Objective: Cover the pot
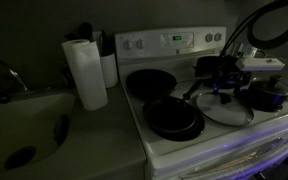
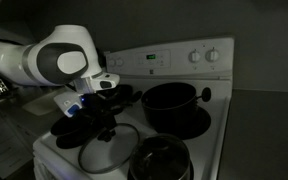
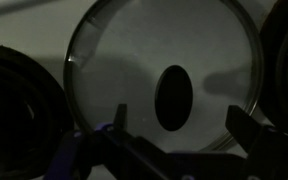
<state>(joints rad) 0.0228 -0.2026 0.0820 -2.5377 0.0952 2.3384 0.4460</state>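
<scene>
1. Claw: jaws spread wide and holding nothing. In the wrist view both fingers enter from the lower edge, one on each side of the lid knob.
2. Knob: a dark oval at centre frame, sitting between the fingertips. The pictures do not show whether the fingers touch it.
3. Glass lid: lies flat on the stovetop, directly under the claw in both exterior views.
4. Pot: wide, black and straight-sided, at centre right of an exterior view near the control panel, and at centre frame of an exterior view. It is uncovered and apart from the lid.
5. Frying pan: near the centre, just beside the lid. A small dark saucepan sits at the right edge.
6. Progress: judged as the opening stage. The claw is lined up over the knob, but the grasp is not yet made. Left to do: close on the knob, lift the lid, carry it across to the pot and seat it on the rim.
</scene>
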